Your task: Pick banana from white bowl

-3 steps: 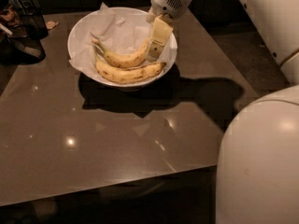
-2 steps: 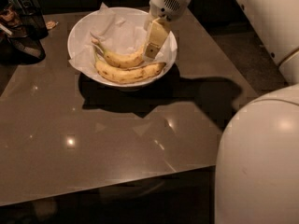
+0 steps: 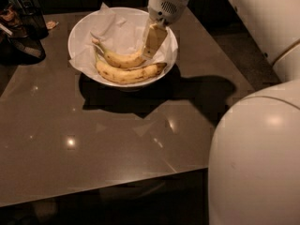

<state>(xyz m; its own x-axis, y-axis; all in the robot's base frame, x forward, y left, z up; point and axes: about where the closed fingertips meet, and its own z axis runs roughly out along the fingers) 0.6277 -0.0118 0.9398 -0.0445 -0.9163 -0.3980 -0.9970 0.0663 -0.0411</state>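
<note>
The white bowl [image 3: 74, 36] stands at the far middle of the dark table [image 3: 117, 144], lined with crumpled white paper [image 3: 115, 29]. Two yellow bananas lie in it: a shorter upper one [image 3: 121, 59] and a longer one [image 3: 129, 73] along the near rim. My gripper [image 3: 153, 41] reaches down into the bowl from the upper right. Its tip is at the right end of the upper banana. I cannot tell whether it touches the banana.
Dark clutter [image 3: 23, 29] sits at the table's far left corner. My white robot body [image 3: 255, 163] fills the lower right, past the table's right edge. The table's near edge runs across the bottom.
The gripper has shifted slightly left and down, closer to the right end of the upper banana. The bananas and bowl have not moved.
</note>
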